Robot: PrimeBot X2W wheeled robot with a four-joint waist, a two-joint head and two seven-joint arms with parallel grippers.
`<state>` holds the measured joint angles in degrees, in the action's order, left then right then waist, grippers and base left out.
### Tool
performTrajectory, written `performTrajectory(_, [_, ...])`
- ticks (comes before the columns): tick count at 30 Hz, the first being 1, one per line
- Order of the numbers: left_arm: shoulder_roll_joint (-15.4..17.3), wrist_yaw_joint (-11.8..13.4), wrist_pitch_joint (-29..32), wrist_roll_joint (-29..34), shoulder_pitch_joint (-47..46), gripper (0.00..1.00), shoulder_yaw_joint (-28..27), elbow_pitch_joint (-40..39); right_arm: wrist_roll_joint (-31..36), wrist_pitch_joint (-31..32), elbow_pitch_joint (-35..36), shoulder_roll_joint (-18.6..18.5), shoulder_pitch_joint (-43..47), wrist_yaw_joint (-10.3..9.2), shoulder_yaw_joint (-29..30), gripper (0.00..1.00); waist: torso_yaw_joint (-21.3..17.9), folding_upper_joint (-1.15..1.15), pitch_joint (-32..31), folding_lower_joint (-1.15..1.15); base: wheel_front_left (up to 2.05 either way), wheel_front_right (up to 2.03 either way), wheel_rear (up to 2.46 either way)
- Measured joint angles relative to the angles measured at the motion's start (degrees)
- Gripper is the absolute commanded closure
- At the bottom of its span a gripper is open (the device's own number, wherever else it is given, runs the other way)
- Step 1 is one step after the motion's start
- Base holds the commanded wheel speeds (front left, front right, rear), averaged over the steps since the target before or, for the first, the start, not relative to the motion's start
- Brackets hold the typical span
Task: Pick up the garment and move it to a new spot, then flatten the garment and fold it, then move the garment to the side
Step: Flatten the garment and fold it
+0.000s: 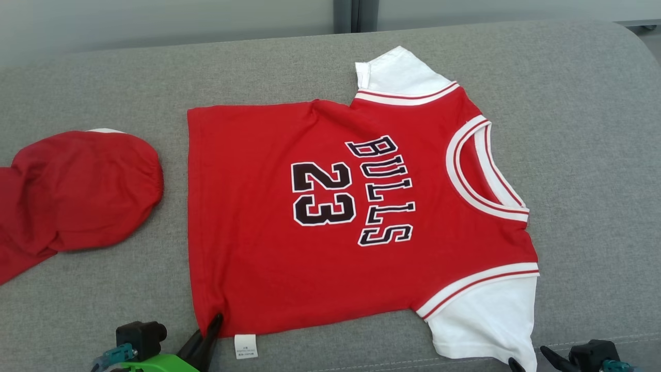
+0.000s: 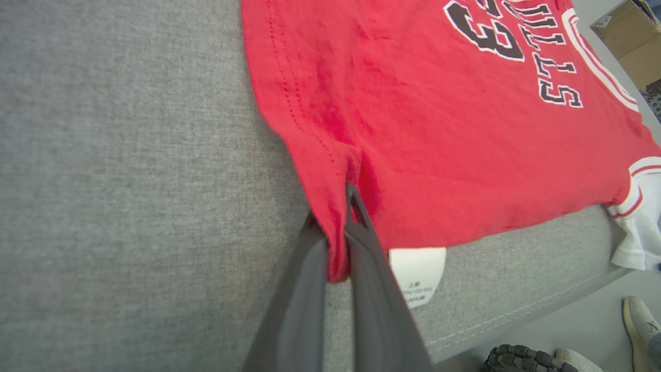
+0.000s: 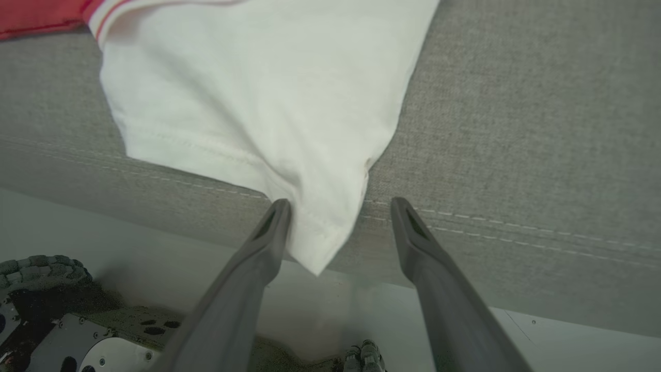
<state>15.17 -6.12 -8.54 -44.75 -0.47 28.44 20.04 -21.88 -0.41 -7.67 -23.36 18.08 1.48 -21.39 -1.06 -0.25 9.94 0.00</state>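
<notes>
A red jersey (image 1: 320, 206) with white sleeves, "BULLS 23" on it, lies spread flat on the grey cushion (image 1: 594, 129), collar to the right. My left gripper (image 1: 211, 325) is shut on the hem corner (image 2: 338, 243) of the jersey at the near left, the red cloth pinched between its dark fingers (image 2: 372, 268). My right gripper (image 3: 338, 206) stands open at the cushion's front edge, and the tip of the near white sleeve (image 3: 289, 129) hangs between its two fingers (image 3: 268, 232) without being clamped.
A second red garment (image 1: 77, 191) lies bunched at the cushion's left. A white care label (image 2: 418, 271) sticks out under the hem. The cushion's seamed front edge (image 3: 516, 227) drops to the floor. A person's shoe (image 2: 640, 320) stands on the floor at the right.
</notes>
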Motion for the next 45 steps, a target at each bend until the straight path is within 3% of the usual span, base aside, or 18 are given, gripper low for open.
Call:
performTrajectory(10, [0.01, -0.01, 0.00, -0.03, -0.14, 1.00, -0.24, -0.11, -2.75, 2.08, 0.15, 1.71, 0.06, 0.53, -0.69, 0.02, 0.47, 0.00, 0.75, 0.00, 0.00, 0.00, 0.00])
performTrajectory(13, [0.01, -0.01, 0.00, -0.04, -0.17, 1.00, -0.24, -0.11, -2.92, 2.25, 0.33, 1.80, 0.04, 0.53, -0.70, 0.12, 0.61, 0.00, 0.87, 0.00, 0.00, 0.00, 0.00])
performTrajectory(14, [0.01, -0.01, 0.00, -0.07, -0.18, 1.00, -0.24, -0.11, -2.92, 2.30, 0.40, 1.79, 0.03, 0.53, -0.69, 0.19, 0.66, 0.00, 0.91, 0.00, 0.00, 0.00, 0.00])
performTrajectory(16, [0.01, -0.01, -0.01, -0.44, -0.21, 1.00, -0.25, -0.11, -2.92, 2.55, 0.53, 1.80, 0.01, 0.53, -0.69, 0.50, 0.73, 0.00, 0.97, 0.00, 0.00, 0.00, 0.00])
performTrajectory(19, [0.01, -0.16, -0.01, -0.45, -0.27, 1.00, -0.27, -0.09, -3.07, 2.56, 0.68, 1.82, -0.02, 0.70, -0.68, 0.76, 0.79, 0.00, 1.01, 0.00, 0.00, 0.00, 0.00])
performTrajectory(20, [0.01, -0.18, -0.01, -0.45, -0.32, 1.00, -0.27, -0.07, -3.27, 2.56, 0.85, 1.86, -0.05, 0.97, -0.64, 0.96, 0.79, 0.00, 1.03, 0.00, 0.00, 0.00, 0.00])
performTrajectory(21, [0.01, -0.18, -0.01, -0.45, -0.39, 1.00, -0.27, -0.05, -3.38, 2.56, 0.99, 1.87, -0.10, 0.97, -0.63, 1.00, 0.79, 0.00, 1.03, 0.00, 0.00, 0.00, 0.00])
performTrajectory(27, [0.19, -0.19, -0.01, -0.52, -0.51, 1.00, -0.49, 0.01, -3.93, 2.43, 3.15, 1.96, -0.48, 1.02, 0.25, 1.00, 0.55, 0.00, 0.94, 0.00, 0.00, 0.00, 0.00])
performTrajectory(35, [1.30, -0.19, 1.87, -2.40, -0.47, 1.00, -1.20, -1.32, -10.27, 1.37, 9.67, 4.19, -1.71, 1.52, 3.63, 1.00, -0.73, 0.00, 0.17, 0.00, 0.00, 0.00, 0.00])
performTrajectory(45, [5.54, -0.19, 8.23, -4.33, -0.52, 1.00, -1.25, -9.67, -14.02, -0.38, 15.95, 4.86, -2.49, 1.29, 8.92, 1.00, -0.54, 0.00, -0.33, 0.00, 0.00, 0.00, 0.00])
